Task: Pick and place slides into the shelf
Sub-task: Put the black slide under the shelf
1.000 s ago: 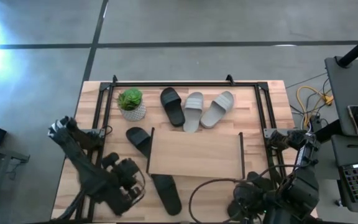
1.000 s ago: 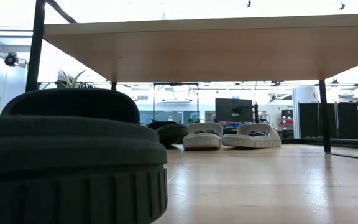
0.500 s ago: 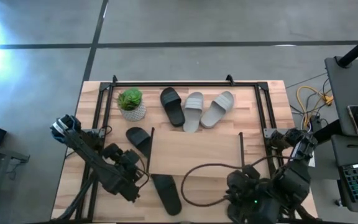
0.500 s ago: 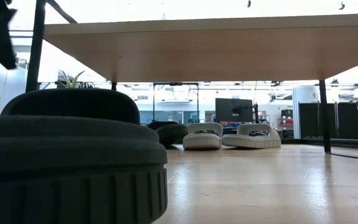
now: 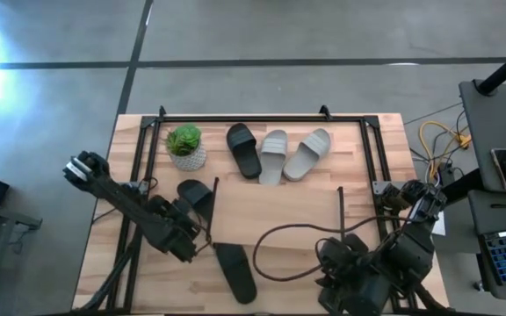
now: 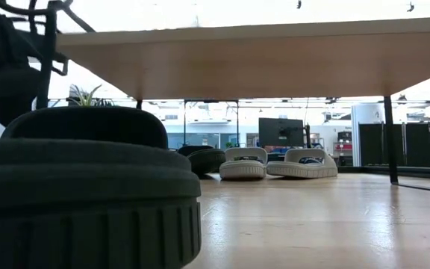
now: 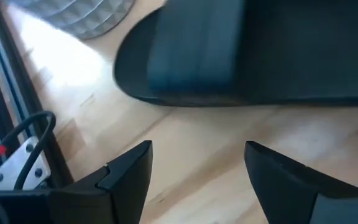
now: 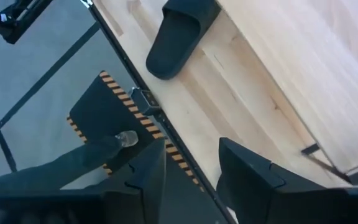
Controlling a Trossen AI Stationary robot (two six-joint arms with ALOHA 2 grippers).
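Jaws of the left gripper (image 7: 194,171) stand released, just short of the black rubber slide (image 7: 247,56); its long axis lies crosswise to them, beside the plank-topped shelf (image 5: 275,219) on the worktop (image 5: 139,272); right gripper (image 8: 188,168), also released, waits farther off.

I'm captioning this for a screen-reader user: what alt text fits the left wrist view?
The left gripper, fingers open and empty, hovers low over the wooden table, facing a black slide lying just ahead. A pale ribbed pot sits beyond it.
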